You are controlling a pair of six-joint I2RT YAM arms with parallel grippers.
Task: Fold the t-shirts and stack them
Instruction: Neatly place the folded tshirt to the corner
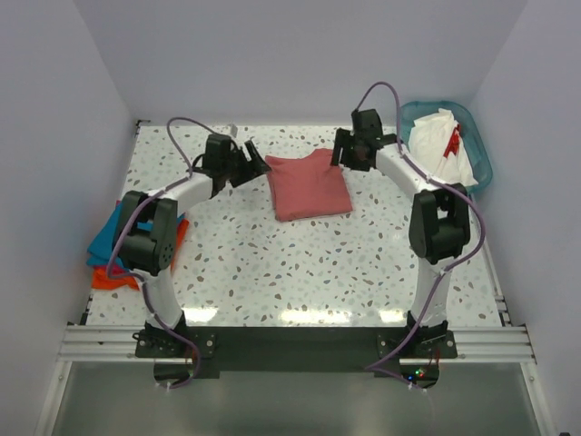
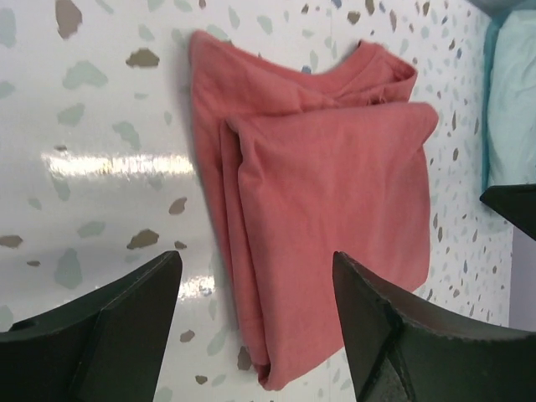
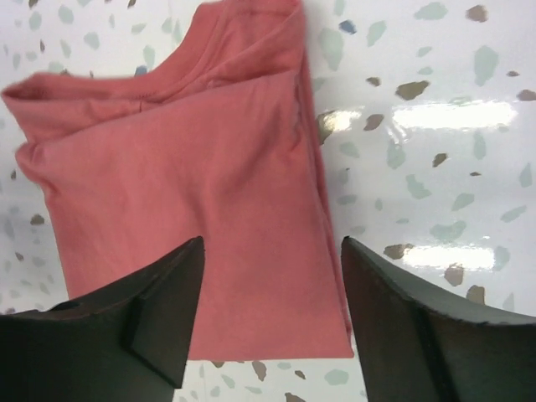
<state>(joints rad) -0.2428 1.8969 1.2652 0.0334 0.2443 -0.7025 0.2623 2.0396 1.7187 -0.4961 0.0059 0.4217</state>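
Note:
A salmon-red t-shirt (image 1: 309, 186) lies folded into a rough square at the back middle of the table; it also shows in the left wrist view (image 2: 327, 201) and the right wrist view (image 3: 193, 193). My left gripper (image 1: 257, 166) hovers at its left edge, open and empty, its fingers (image 2: 126, 327) spread over the fold. My right gripper (image 1: 343, 154) hovers at its top right corner, open and empty, its fingers (image 3: 159, 318) apart above the cloth. A white t-shirt with a red mark (image 1: 443, 145) lies in the basket. Teal and orange shirts (image 1: 113, 250) are piled at the left edge.
A teal plastic basket (image 1: 479, 145) stands at the back right corner; its edge shows in the left wrist view (image 2: 490, 100). White walls close in the speckled table (image 1: 300, 263) at the back and sides. The arm bases sit on a rail at the near edge.

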